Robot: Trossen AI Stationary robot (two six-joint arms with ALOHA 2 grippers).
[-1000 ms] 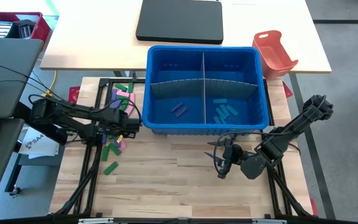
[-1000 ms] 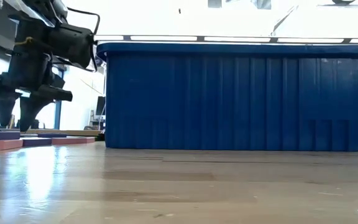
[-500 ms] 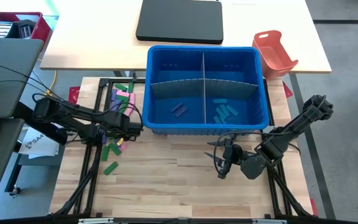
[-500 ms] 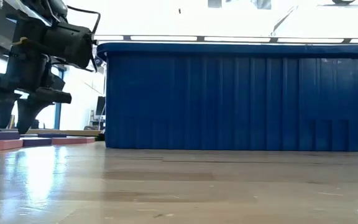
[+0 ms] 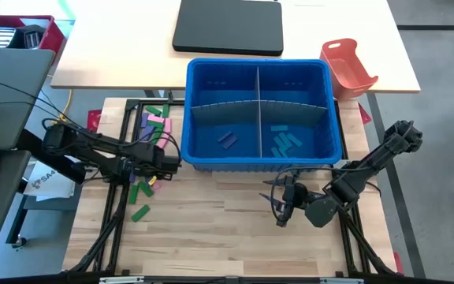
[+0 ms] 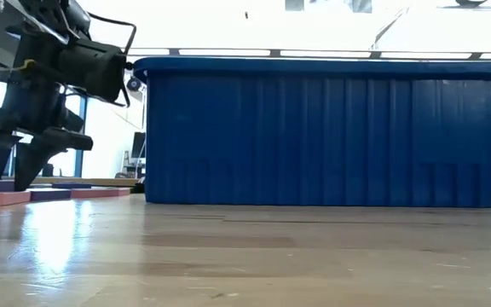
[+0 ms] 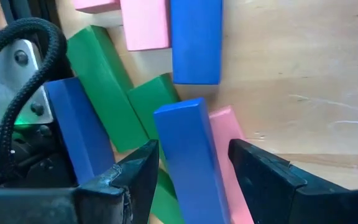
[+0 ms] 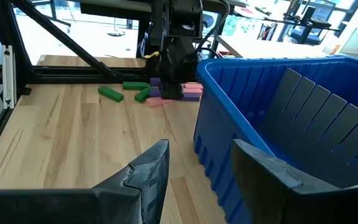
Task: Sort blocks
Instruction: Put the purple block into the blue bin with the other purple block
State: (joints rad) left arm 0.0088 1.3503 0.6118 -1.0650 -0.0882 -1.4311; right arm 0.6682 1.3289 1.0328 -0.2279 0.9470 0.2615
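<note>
Bare wood (image 5: pixel 211 229) fills the near half of the table, open from the front edge up to the bin, with only one green block (image 5: pixel 140 212) lying alone at the left. The right gripper (image 5: pixel 278 199) hangs over this stretch near the table's right side, just in front of the blue bin (image 5: pixel 333 110), its fingers (image 8: pixel 148 171) apart with nothing between them. To the left, the left gripper (image 5: pixel 150 173) is down in the pile of blocks (image 5: pixel 154 120) by the bin's front left corner; its fingers (image 7: pixel 138 171) stand on either side of a blue block (image 7: pixel 191 162), which lies flat between them, though whether they press on it I cannot tell. Pink (image 7: pixel 145 25), green (image 7: pixel 101 81) and more blue pieces (image 7: pixel 196 40) crowd close around it, leaving little free room there. The pile runs on along the bin's left wall. Inside the bin, grey dividers (image 5: pixel 258 106) mark off compartments: two dark blue blocks lie in the near left one, several teal blocks (image 5: pixel 284 140) in the near right. Beyond stand an orange tray (image 5: pixel 349 67) and a black case (image 5: pixel 228 26). Paper (image 5: pixel 44 183) at the left edge carries print too small to read.
</note>
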